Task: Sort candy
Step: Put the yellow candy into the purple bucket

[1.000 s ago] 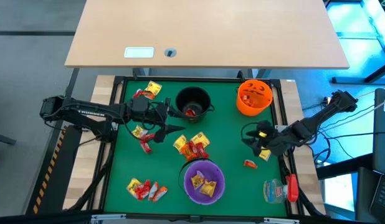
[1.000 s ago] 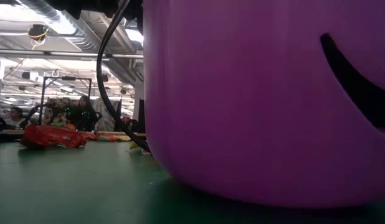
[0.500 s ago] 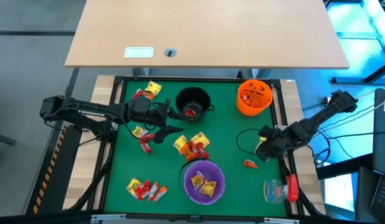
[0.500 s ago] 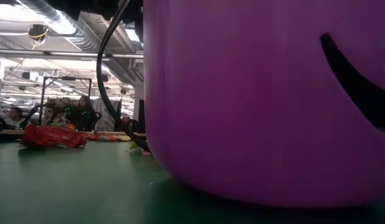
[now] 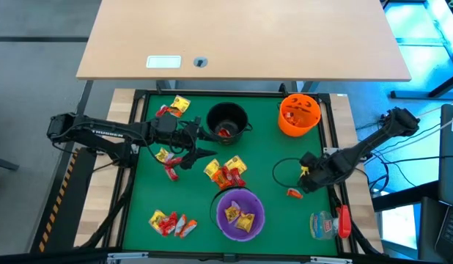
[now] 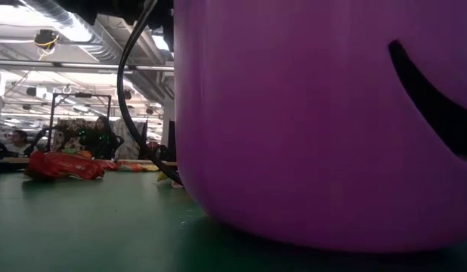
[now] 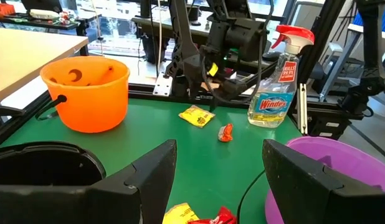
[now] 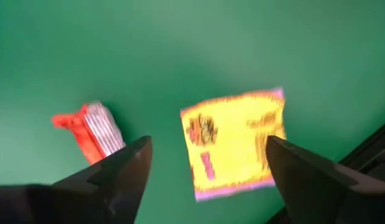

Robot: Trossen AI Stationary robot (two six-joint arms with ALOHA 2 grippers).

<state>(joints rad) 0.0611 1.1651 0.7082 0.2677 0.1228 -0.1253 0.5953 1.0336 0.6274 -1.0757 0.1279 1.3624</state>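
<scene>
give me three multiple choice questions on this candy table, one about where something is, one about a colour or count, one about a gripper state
1. Where is the spray bottle?
A. at the table's near right corner
B. inside the black bowl
C. beside the orange bowl

2. How many bowls stand on the green mat?
A. two
B. three
C. five

3. How does the right gripper stand?
A. shut on a red candy
B. open over a yellow candy
C. inside the purple bowl

Answers:
1. A: the high view shows it standing by the right arm, at the edge facing the camera.
2. B: a black bowl, an orange bowl and a purple bowl.
3. B: the right wrist view shows its fingers spread wide, with the yellow candy on the mat between them and a red candy off to one side.
</scene>
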